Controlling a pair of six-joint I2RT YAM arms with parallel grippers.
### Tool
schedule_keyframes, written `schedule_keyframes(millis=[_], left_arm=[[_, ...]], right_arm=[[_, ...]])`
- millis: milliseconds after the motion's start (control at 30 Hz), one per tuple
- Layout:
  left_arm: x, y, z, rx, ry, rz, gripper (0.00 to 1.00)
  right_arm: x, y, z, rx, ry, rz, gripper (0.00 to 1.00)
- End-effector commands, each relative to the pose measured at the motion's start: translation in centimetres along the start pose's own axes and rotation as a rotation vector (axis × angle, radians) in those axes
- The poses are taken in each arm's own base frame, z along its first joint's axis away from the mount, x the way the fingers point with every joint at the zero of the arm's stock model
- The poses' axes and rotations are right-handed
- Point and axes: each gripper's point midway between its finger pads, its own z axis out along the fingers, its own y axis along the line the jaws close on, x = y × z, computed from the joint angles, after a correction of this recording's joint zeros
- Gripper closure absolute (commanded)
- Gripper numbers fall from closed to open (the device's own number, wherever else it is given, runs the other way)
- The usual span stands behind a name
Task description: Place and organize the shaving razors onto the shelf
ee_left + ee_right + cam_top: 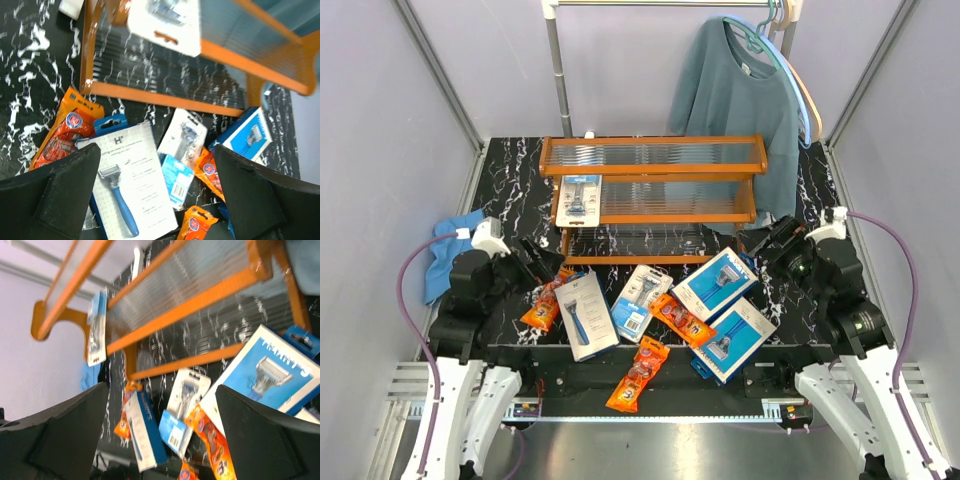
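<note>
Top external: we hold left gripper (536, 260) and right gripper (758, 242) wide and empty, flanking the shaving razors (586, 315) at the tabletop's (510, 180) near edge, ready to grab.

Black marbled counter (510, 170): shelf (650, 142) stands back-centre, with one blister card (580, 197) on its middle tier, left end. Loose on the counter in front of it:
- white razor box (585, 315)
- second blister card (642, 298)
- left orange bag (542, 308)
- middle orange bag (682, 318)
- near-edge orange bag (638, 375)
- upper blue box (718, 282)
- lower blue box (735, 338)

Blue cloth (450, 245) sits at the left edge.
</note>
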Motion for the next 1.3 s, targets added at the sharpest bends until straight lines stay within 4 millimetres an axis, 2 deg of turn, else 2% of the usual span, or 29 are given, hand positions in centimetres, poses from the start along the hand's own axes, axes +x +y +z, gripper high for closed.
schedule_keyframes(millis=[0,100,267,433,633,867,1067,1200,1267], left_arm=[[-1.4,-2.2,-1.6,0.066,-0.015,0.034,0.01],[-1.3,-2.7,-1.5,0.083,0.017,0.033,0.01],[0.0,-3.4,-0.8,0.135,0.122,0.065,0.01],[1.2,-3.4,-0.3,0.158,0.205,0.098,0.01],[1.9,-3.1,-0.3,0.145,0.262,0.113,0.01],[2.1,-4.5,-0.1,0.157,0.291,0.2,0.01],[4.5,-6.0,0.8,0.15,0.361,0.26,0.01],[6.9,-7.8,2.0,0.16,0.428,0.314,0.01],[7.2,-8.1,2.7,0.133,0.423,0.337,0.02]], right_arm=[[2.2,0.9,0.0,-0.03,0.142,0.004,0.0],[2.3,0.7,0.2,-0.024,0.15,-0.008,0.0],[2.9,-0.5,0.2,-0.003,0.143,-0.011,0.0],[5.2,-2.3,0.7,0.023,0.208,0.025,0.0],[7.0,-2.9,1.8,0.036,0.292,0.061,0.0],[8.2,-2.8,2.4,0.022,0.346,0.105,0.0],[9.1,-2.9,2.3,-0.003,0.372,0.133,0.0],[9.5,-3.1,2.2,-0.004,0.383,0.144,0.0],[9.7,-3.4,2.1,0.0,0.382,0.147,0.0]])
